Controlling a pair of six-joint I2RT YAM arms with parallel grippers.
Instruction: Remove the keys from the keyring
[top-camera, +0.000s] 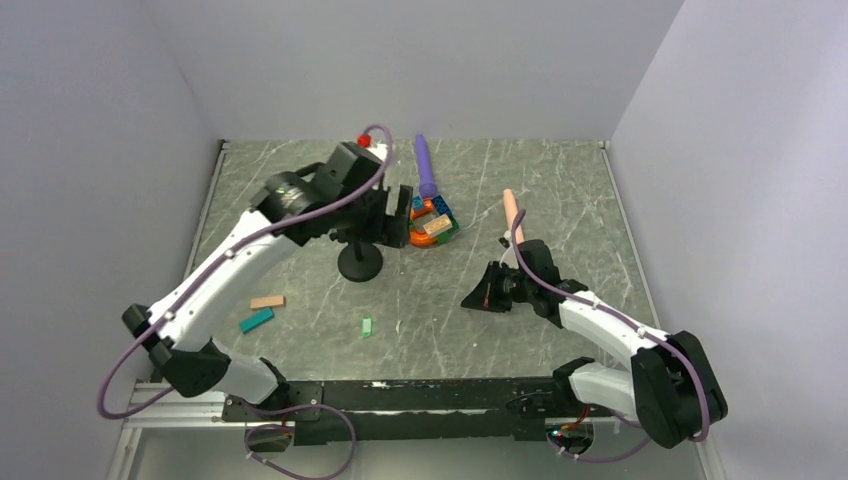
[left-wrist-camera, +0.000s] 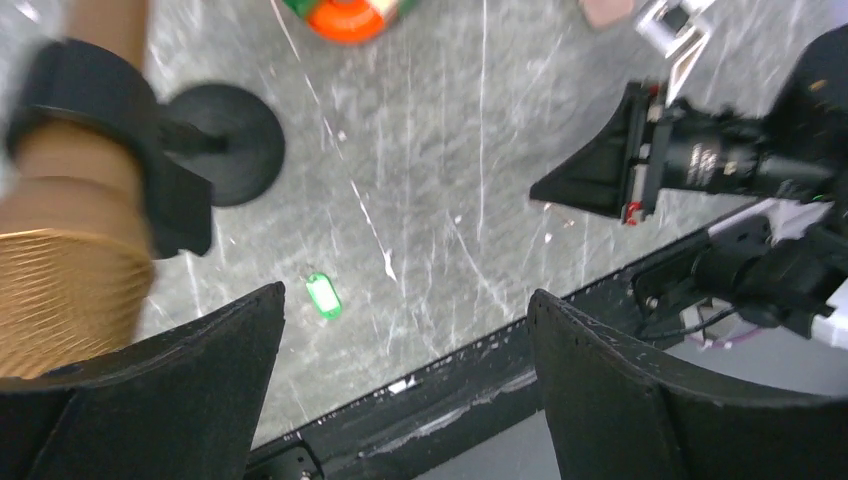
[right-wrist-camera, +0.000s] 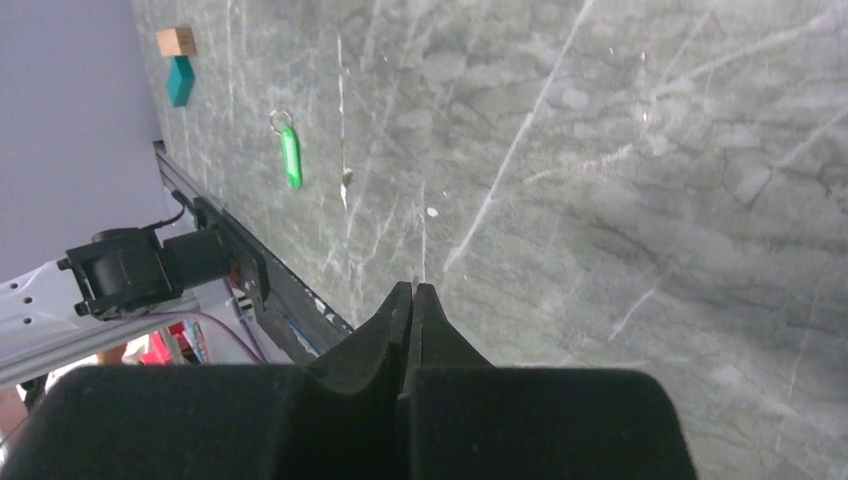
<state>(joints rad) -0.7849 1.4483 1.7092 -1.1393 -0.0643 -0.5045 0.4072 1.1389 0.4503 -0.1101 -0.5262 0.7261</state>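
1. The green key (right-wrist-camera: 291, 160) tag lies flat on the surface (top-camera: 560, 200), towards the near edge and between the two arms. The teal block (right-wrist-camera: 180, 80) and tan block (right-wrist-camera: 176, 41) sit to the left of it, apart.
2. The keyring (right-wrist-camera: 280, 121) sits at one end of the tag. It looks still threaded through, but it is too small to be sure.
3. The left claw (left-wrist-camera: 403, 300) is released, jaws wide with nothing between them. It is raised well above the surface, close to the black stand (top-camera: 360, 262). In its wrist view the tag shows below, just inside the left finger.
4. The right claw (right-wrist-camera: 412, 295) is clenched on the key, low over the surface, with its tip aimed roughly at the tag and well apart from it.
5. Judged step: release the key, as the separation is already done.
6. To do it well, lower the right claw, pads almost brushing the surface, and open it.
7. The right claw should then lift clear and leave the key on the surface.
8. Risks: a flat key skids when nudged, thin wire slips from the pads, and the left arm is near the stand.
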